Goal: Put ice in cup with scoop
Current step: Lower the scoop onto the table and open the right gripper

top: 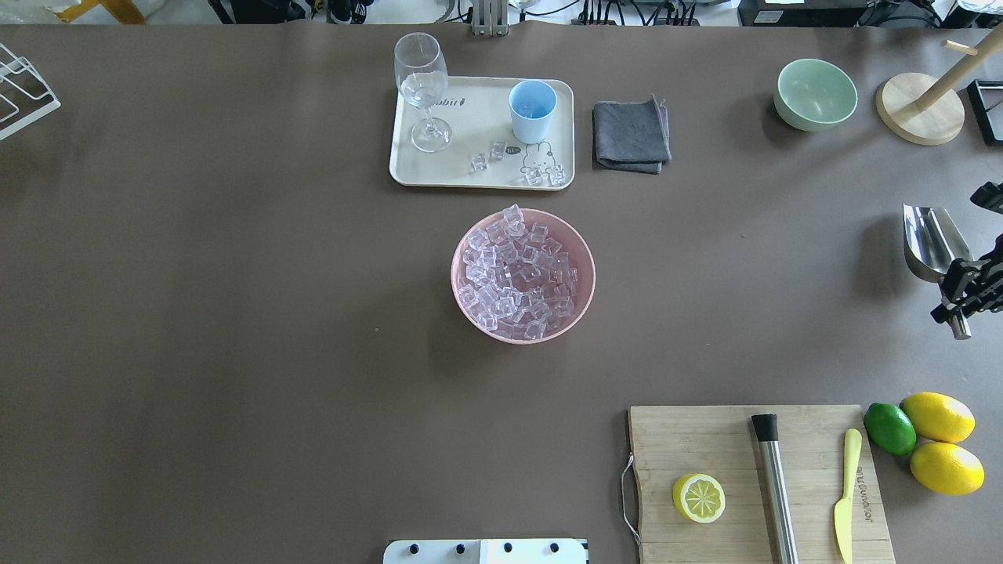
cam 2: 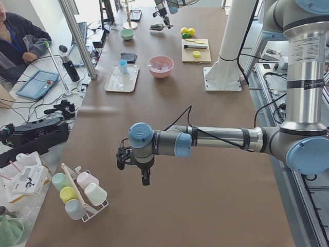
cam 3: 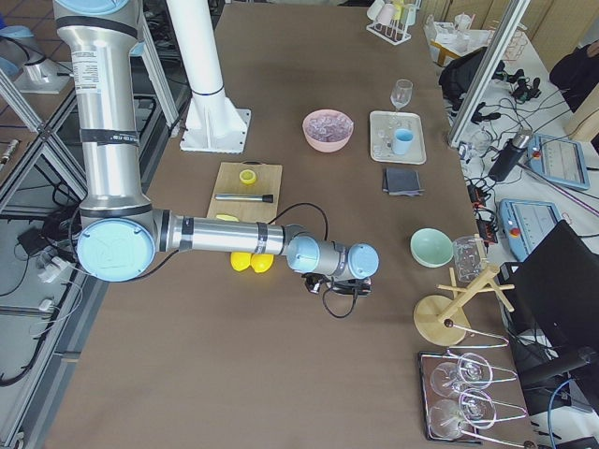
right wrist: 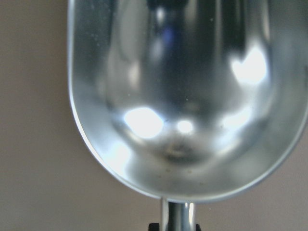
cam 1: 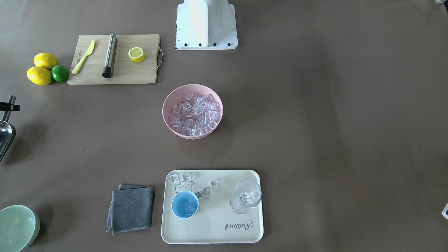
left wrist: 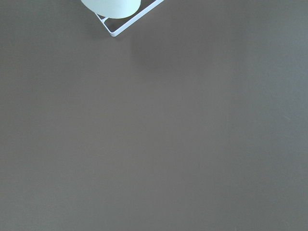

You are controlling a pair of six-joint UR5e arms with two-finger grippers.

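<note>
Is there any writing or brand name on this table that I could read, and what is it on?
"Rabbit": in script near one corner of the cream tray.
Cutting board: lettering along its edge, too small to read.
Small dark label printed on the tray: too blurred to read.

At 6 o'clock, left tool (cam 2: 145, 179) over the brown surface (cam 2: 205, 206). At 12 o'clock, pink bowl (cam 2: 160, 72) of ice (cam 2: 160, 64), cup (cam 2: 123, 65) at its 9.
</note>
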